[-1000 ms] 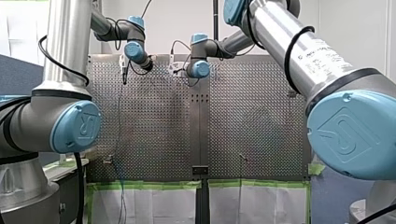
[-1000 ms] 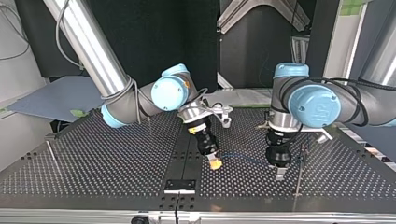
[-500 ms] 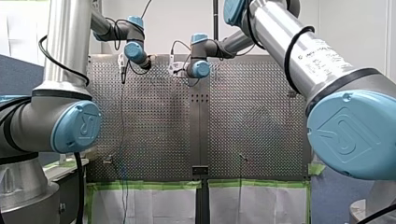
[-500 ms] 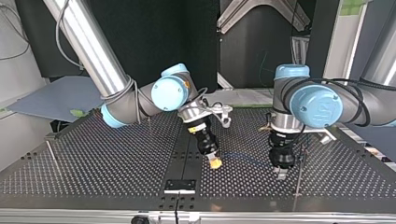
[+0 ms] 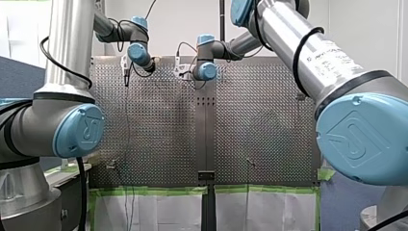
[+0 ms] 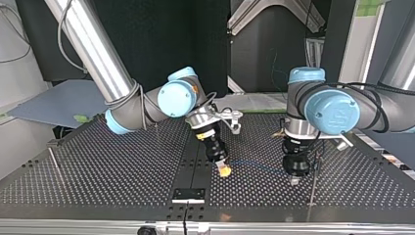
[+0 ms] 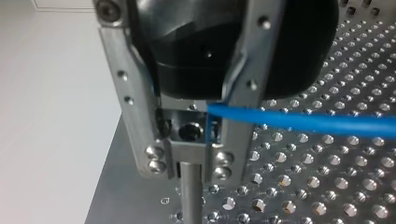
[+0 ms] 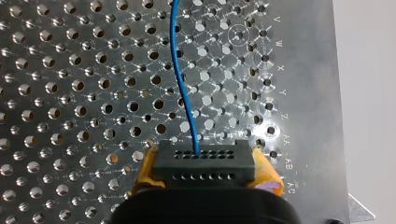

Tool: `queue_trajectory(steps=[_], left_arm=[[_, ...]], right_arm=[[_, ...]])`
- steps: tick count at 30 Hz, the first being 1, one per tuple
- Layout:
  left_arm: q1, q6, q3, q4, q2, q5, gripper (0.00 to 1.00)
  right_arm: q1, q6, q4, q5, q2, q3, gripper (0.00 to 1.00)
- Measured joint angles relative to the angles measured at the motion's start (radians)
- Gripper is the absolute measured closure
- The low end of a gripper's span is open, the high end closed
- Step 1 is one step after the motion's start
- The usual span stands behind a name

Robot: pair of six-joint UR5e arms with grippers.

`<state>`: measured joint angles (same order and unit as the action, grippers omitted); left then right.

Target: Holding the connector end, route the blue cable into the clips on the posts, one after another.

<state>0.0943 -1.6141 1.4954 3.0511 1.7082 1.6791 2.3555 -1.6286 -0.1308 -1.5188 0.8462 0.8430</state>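
Two robot arms work low over a perforated metal counter [image 6: 122, 171], seen here from across it. At nine o'clock in the top view, a thin grey upright post [image 6: 53, 159] stands alone, well apart from the work.

Near the centre, my right pincer [image 6: 223, 169] has its yellow pads pressed against a black rectangular multi-hole connector [image 8: 204, 163], one pad on each short side. From the connector a thin blue cable [image 6: 257, 166] runs toward three o'clock, close above the counter. The right wrist view shows a gentle curve in it.

The cable passes into my left pincer [image 6: 294, 180], but I cannot tell whether it is clamped or only cradled there. Just beside that pincer, at its three o'clock, rises a second thin dark post [image 6: 313, 183]. The left wrist view seems to show this post right under the pincer.

The step in hand looks like seating the cable at this post. To do it well, the left arm should bring the cable squarely over the clip and press down without shoving the slender post sideways. The right arm should hold the connector firmly and give just enough slack that the cable neither springs out nor sags away. The clip itself is too small to make out.
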Motion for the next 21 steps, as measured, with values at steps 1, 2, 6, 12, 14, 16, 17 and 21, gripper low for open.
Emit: queue_trajectory(steps=[1, 2, 6, 12, 14, 16, 17, 21], left_arm=[[0.0, 0.0, 0.0, 0.001, 0.0, 0.0, 0.93], [0.001, 0.0, 0.0, 0.001, 0.0, 0.0, 0.93], [0.001, 0.001, 0.0, 0.002, 0.0, 0.001, 0.77], [0.003, 0.024, 0.0, 0.019, 0.0, 0.013, 0.71], [0.004, 0.03, 0.0, 0.022, 0.0, 0.017, 0.78], [0.005, 0.033, 0.0, 0.023, 0.0, 0.02, 0.86], [0.005, 0.034, 0.0, 0.023, 0.0, 0.021, 0.91], [0.006, 0.036, 0.0, 0.022, 0.0, 0.02, 0.98]], right_arm=[[0.0, 0.0, 0.0, 0.0, 0.0, 0.0, 1.0], [0.0, 0.0, 0.001, 0.0, 0.0, 0.0, 1.0], [0.0, 0.001, 0.001, 0.0, 0.0, 0.0, 1.0], [-0.001, 0.002, 0.003, 0.0, 0.0, 0.0, 1.0], [0.0, 0.002, 0.003, 0.0, 0.0, 0.0, 1.0], [-0.001, 0.003, 0.004, 0.0, 0.0, 0.0, 1.0], [0.0, 0.003, 0.004, 0.0, 0.0, 0.0, 1.0], [0.0, 0.004, 0.005, 0.0, 0.0, 0.0, 1.0]])
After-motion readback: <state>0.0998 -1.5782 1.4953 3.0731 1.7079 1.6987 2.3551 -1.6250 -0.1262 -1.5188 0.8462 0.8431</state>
